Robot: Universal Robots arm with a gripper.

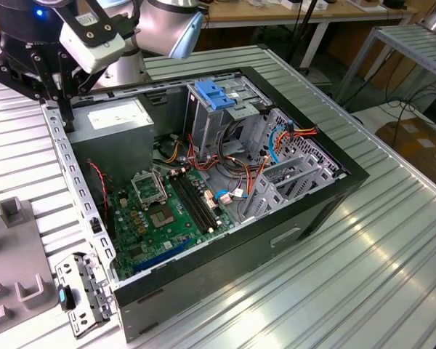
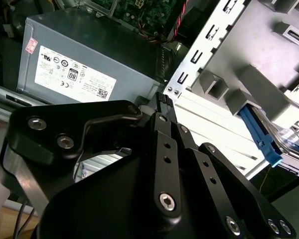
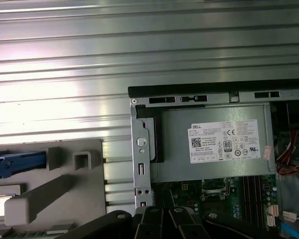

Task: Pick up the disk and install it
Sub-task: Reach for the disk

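Black gripper [image 2: 158,102] links crowd the foreground in both wrist views, and the gripper is closed and has hold of nothing. Past them in the second wrist view, the disk [image 2: 263,138] lies in a grey holder [image 2: 249,59] on the table, just beside the computer case [image 1: 203,291]. One blue edge and a sliver of shiny body show. The rest is cut off by the picture's edge and partly hidden behind the holder's raised blocks. In the first wrist view the disk [image 3: 17,164] is no more than a blue strip running off the frame. The gripper is apart from the disk, with those blocks between them. It hangs over the perforated metal strip [image 1: 67,163] that edges the open case, close to the grey power supply [image 2: 84,55]. In the exterior view this is the case's far corner at the exterior view's left, where the arm's upper part runs out of the frame and the holder is cut off too. Deeper inside the case lie a green circuit board [image 1: 160,211], a tangle of red and orange cables [image 1: 225,163] and a drive cage topped by a blue bracket [image 1: 214,94]. Around the case the ribbed metal table [image 1: 363,276] gives a broad stretch of room toward the exterior view's right.
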